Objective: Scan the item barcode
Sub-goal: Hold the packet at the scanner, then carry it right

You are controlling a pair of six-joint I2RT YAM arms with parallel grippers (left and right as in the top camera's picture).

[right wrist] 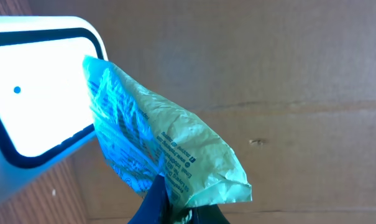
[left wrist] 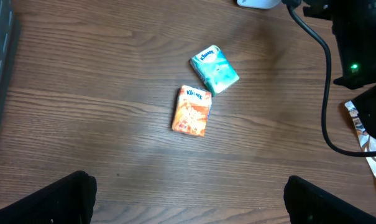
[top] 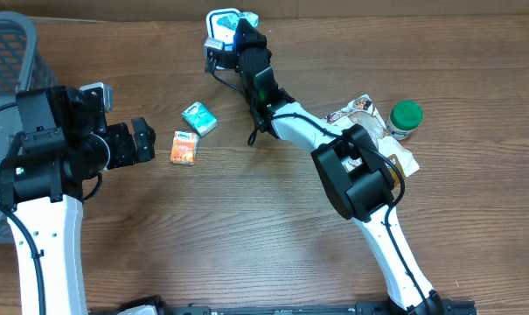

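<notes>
Right gripper [right wrist: 168,208] clamped on a green packet [right wrist: 163,149], which slants up-left across the lit scanner [right wrist: 38,93]. Left gripper [left wrist: 188,202], fingers apart, hovers well away.

free: bare table [top: 247,236] front-centre | obstacles: orange pack [top: 184,147], teal pack [top: 198,118], basket [top: 3,48] left | scanner [top: 217,24] side: probably tight

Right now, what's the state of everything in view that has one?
left gripper: open, empty, above the table
right gripper: shut on the green packet
green packet: crumpled, held up in front of the scanner
scanner: face bright white
teal Kleenex pack: lying flat on the table
orange Kleenex pack: lying flat beside the teal one
green-lidded jar: upright, lid on
</notes>
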